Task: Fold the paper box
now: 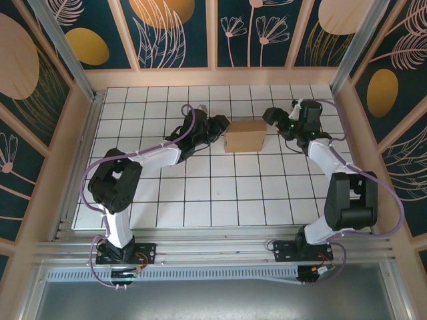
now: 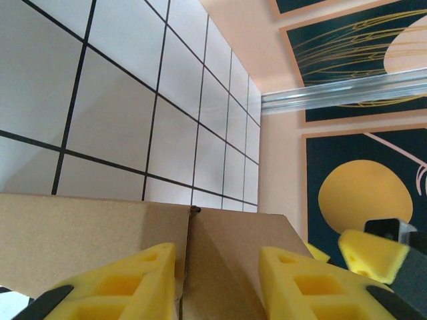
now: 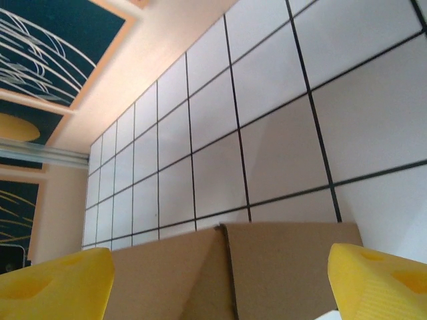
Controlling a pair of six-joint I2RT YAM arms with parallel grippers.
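Item: plain brown cardboard paper box (image 1: 245, 135), folded into a small closed rectangular block. A seam runs down the end shown in each wrist view (image 2: 227, 247) (image 3: 287, 267). It stands flat on the white worktop of black-lined square tiles (image 1: 200, 200), somewhat right of midway between the left and right edges and nearer the far edge.

Left gripper (image 1: 219, 127), yellow foam fingers (image 2: 133, 287): at the box's left end, fingers partly apart on either side of the seam. Whether they pinch cardboard cannot be told.

Right gripper (image 1: 272, 117), yellow foam fingers (image 3: 380, 280): just off the box's right end, jaws spread wide and holding nothing.

Surroundings: teal walls patterned with gold discs (image 1: 173, 33) enclose the far, left and right edges. Both arms flank the box. Bare tiles lie between the box and the near edge.
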